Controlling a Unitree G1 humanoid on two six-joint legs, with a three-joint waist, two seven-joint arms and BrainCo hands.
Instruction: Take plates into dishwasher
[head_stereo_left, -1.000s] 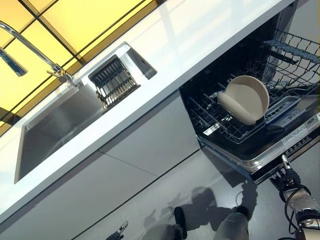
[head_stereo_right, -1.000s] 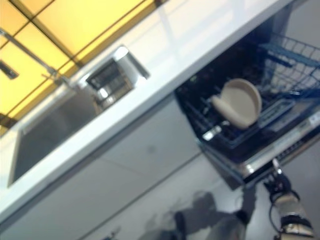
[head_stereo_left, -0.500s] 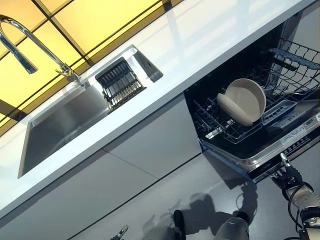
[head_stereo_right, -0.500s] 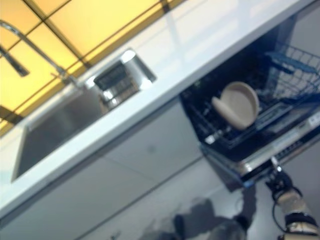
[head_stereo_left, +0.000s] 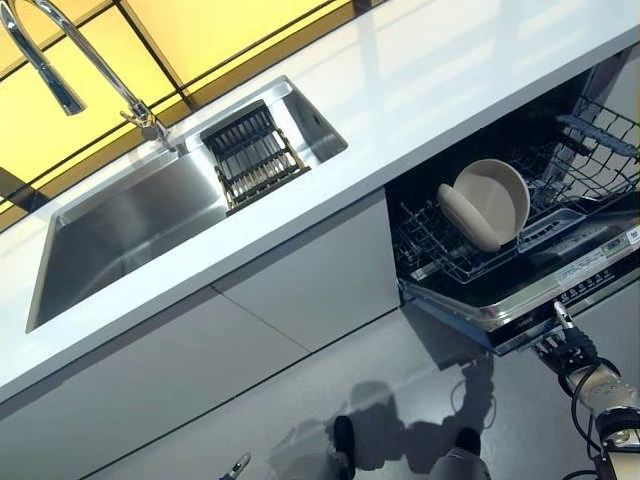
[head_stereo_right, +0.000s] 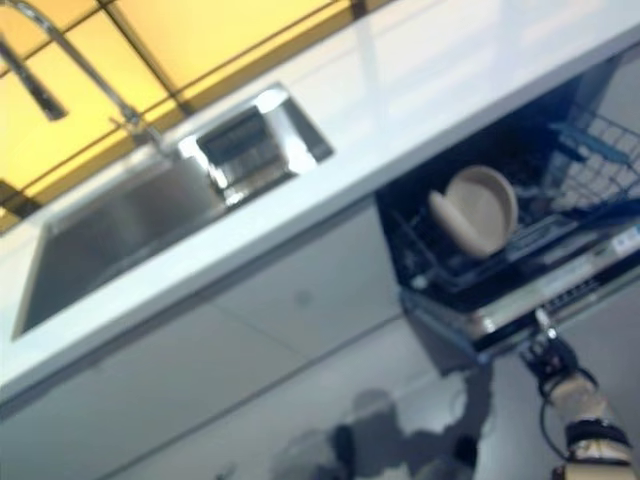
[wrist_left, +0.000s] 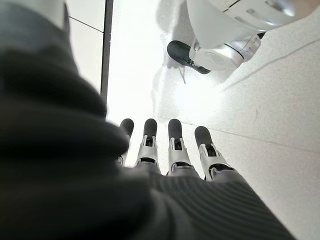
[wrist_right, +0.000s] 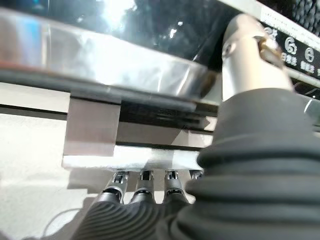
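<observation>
Left robot hand (wrist_left: 165, 150): nearest, hanging low over the pale speckled floor (wrist_left: 280, 105); fingers straight and relaxed, carrying nothing, idle.
Right robot hand (head_stereo_left: 566, 347): under the front edge of the dishwasher door (head_stereo_left: 520, 305); thumb raised against the control strip, fingers reaching below the edge. Whether they curl round the lip I cannot tell. Judged placed to lift the door shut.
Dishwasher door: lowered, glossy dark inner face with a brushed steel rim; a row of small printed symbols along the front.
Lower rack (head_stereo_left: 440, 255): thin wire grid, pulled partly out over the door, which gives open access from above.
Plates (head_stereo_left: 485, 203): two, beige, matte, round with raised rims; standing on edge, leaning together between the tines. Loading looks done.
Cabinet fronts (head_stereo_left: 250, 340): flat, grey, handleless.
Worktop (head_stereo_left: 430, 90): white, smooth, reflective, bare above the dishwasher.
Sink (head_stereo_left: 120, 240): farthest, stainless basin with a slatted drain basket (head_stereo_left: 253, 157) and curved tap (head_stereo_left: 70, 55).
</observation>
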